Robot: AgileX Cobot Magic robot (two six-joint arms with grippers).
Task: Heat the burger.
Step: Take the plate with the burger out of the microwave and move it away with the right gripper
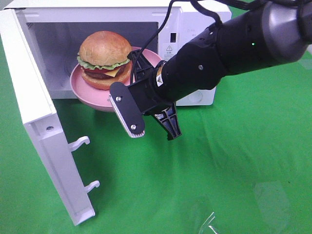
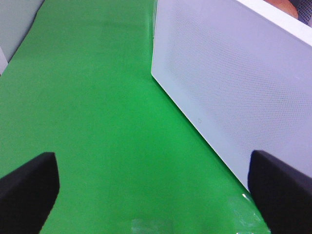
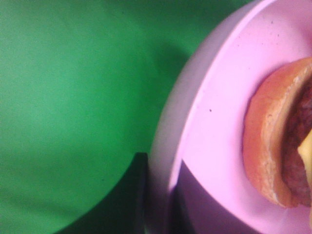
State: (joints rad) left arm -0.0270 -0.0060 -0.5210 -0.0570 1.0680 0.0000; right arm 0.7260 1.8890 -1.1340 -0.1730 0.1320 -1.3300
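Observation:
The burger [image 1: 104, 58], with its golden bun, green lettuce and cheese, sits on a pink plate [image 1: 80, 90] at the mouth of the open white microwave [image 1: 195, 29]. The plate's front part juts out past the opening. My right gripper [image 1: 138, 62] is shut on the plate's right rim. In the right wrist view the plate [image 3: 214, 122] and burger [image 3: 273, 146] fill the right half of the frame, and my right gripper [image 3: 163, 204] clamps the rim with a dark finger on each side. My left gripper [image 2: 156, 195] is open over the green cloth with nothing between its fingers [image 2: 27, 190].
The microwave door [image 1: 34, 97] stands swung open at the left, latch hooks pointing right. Its white outer face [image 2: 229, 73] is just ahead of the left gripper. A green cloth [image 1: 219, 161] covers the table. A clear plastic scrap [image 1: 209, 222] lies near the front edge.

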